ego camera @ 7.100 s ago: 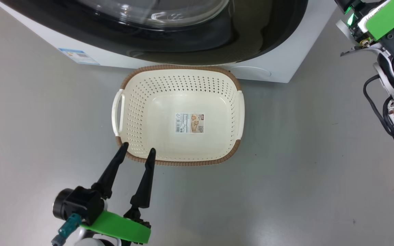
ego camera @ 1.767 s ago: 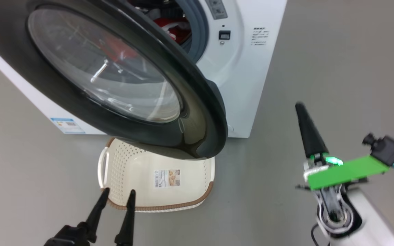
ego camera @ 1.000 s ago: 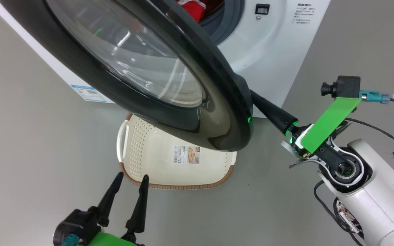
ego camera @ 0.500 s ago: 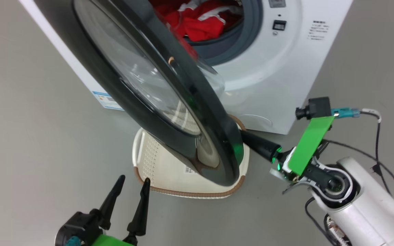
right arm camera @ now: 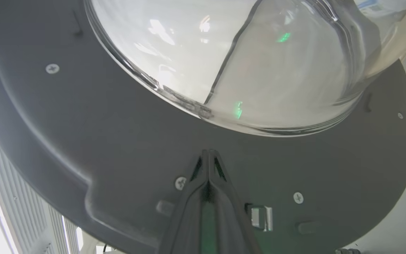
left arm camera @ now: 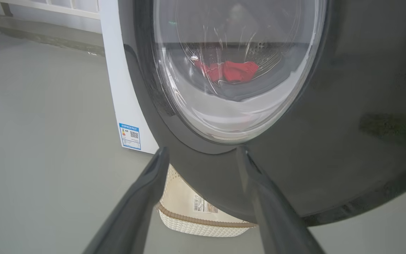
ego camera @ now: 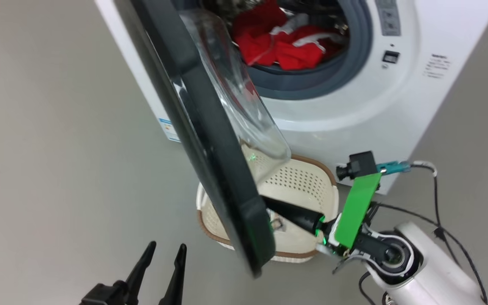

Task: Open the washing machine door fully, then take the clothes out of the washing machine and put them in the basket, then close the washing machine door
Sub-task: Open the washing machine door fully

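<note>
**Operator:** Which step am I on?

**Spotter:** The first, by my reading: swinging the washing machine door (ego camera: 212, 156) open. It isn't fully open yet.

**Operator:** Walk me across, left first.

**Spotter:** Your left gripper (ego camera: 167, 245) hangs low over the floor (ego camera: 49, 169). Its jaws are spread wide and empty, aimed at the door's glossy outer face, and it touches nothing.

**Operator:** And the door itself?

**Spotter:** It stands roughly square to the machine's front, edge-on in your head view. The hinged side is at the machine's left, and the free edge points toward you, hanging over the basket (ego camera: 305, 180). The outer face looks left. The bulging glass (ego camera: 237, 95) looks right.

**Operator:** My right side?

**Spotter:** Your right gripper (right arm camera: 208, 153) has its jaws pressed together and holds nothing. Its tips are set against the door's dark inner face, just below the glass and near the metal latch (right arm camera: 259, 217).

**Operator:** The load?

**Spotter:** The clothes (ego camera: 286, 48) lie heaped in the mouth of the washing machine (ego camera: 354, 114), low against the grey seal (ego camera: 311, 84). The heap stretches side to side.

**Operator:** Next move?

**Spotter:** I'd push that inner face leftward along the hinge's arc, so your tips don't slide off, until the door stops. That should uncover the basket, which sits on the floor just in front of the machine.
</note>
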Robot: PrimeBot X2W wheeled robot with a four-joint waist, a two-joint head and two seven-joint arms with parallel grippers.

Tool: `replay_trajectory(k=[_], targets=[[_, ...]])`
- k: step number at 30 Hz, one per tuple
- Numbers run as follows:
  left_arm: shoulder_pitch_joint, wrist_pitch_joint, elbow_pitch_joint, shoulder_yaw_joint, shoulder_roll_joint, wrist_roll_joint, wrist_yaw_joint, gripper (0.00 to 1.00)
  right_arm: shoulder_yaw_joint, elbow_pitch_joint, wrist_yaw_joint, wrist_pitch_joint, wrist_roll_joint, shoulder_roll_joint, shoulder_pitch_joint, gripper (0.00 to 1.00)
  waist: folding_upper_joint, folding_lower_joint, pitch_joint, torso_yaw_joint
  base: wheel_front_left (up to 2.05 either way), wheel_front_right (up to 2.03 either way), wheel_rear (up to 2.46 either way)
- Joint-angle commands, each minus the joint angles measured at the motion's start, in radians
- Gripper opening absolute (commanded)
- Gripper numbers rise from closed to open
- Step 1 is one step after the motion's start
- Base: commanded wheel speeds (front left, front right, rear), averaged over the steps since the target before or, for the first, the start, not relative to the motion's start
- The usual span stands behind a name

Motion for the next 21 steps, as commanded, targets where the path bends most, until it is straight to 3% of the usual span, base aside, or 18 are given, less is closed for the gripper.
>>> replay_trajectory(k=[1,9,21], targets=[[0.0,-0.012,-0.019,0.034,0.008,0.005,-0.006,1.0,0.018,-0.03,0.008,0.013,-0.011,0.031,0.01,0.0,-0.0001,0.0,-0.032,0.039,0.0,0.0,0.0],[0.019,-0.012,-0.027,0.057,0.008,0.017,-0.006,1.0,0.017,-0.028,0.008,0.036,-0.021,0.065,0.036,0.0,-0.0001,0.0,-0.061,0.099,0.0,0.0,0.0],[0.037,-0.012,-0.052,0.111,0.008,0.017,-0.006,1.0,0.04,-0.013,0.008,0.066,-0.015,0.102,0.016,0.0,-0.0001,0.0,-0.059,0.113,0.0,0.0,0.0]])
